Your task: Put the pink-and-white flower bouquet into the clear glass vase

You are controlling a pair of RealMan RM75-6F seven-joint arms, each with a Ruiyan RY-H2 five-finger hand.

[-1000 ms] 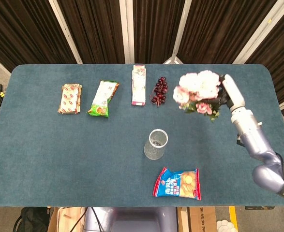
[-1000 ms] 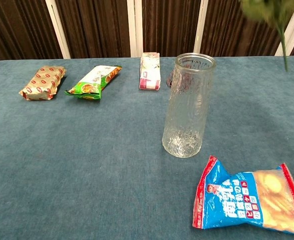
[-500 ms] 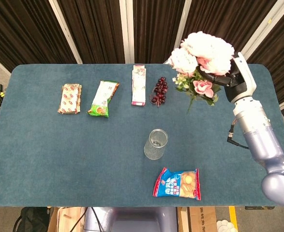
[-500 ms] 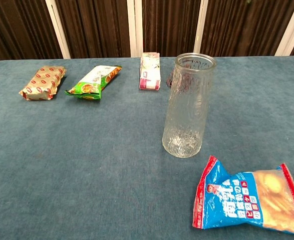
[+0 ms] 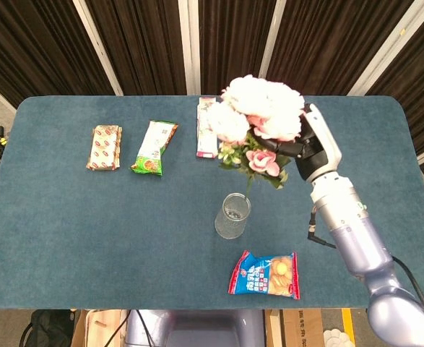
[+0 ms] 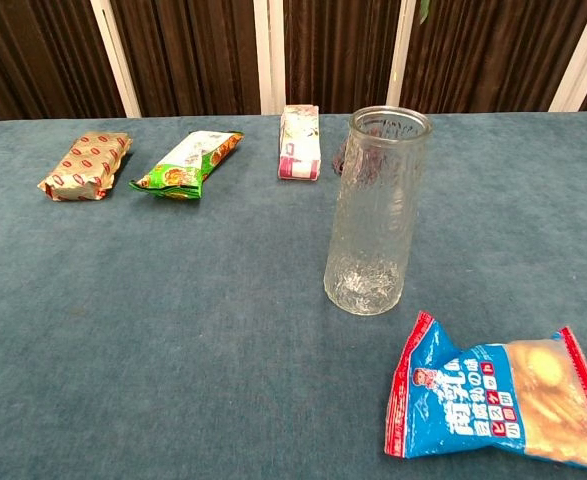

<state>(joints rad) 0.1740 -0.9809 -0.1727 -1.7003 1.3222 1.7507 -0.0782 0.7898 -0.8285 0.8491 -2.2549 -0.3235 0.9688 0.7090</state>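
My right hand (image 5: 309, 148) grips the pink-and-white flower bouquet (image 5: 258, 116) and holds it high above the table. In the head view its blooms hang just behind and to the right of the clear glass vase (image 5: 232, 215), and a thin green stem points down toward the rim. The vase (image 6: 375, 212) stands upright and empty near the table's middle. In the chest view only a leaf tip (image 6: 423, 10) of the bouquet shows at the top edge. My left hand is in neither view.
A blue snack bag (image 5: 265, 275) lies in front of the vase. Along the far side lie a tan packet (image 5: 104, 147), a green packet (image 5: 154, 147) and a pink-and-white box (image 5: 206, 128). The bouquet hides the dark grapes in the head view.
My right hand has lifted the bouquet and carried it left, from the table's far right to a spot over the vase. The vase and the packets have not moved.
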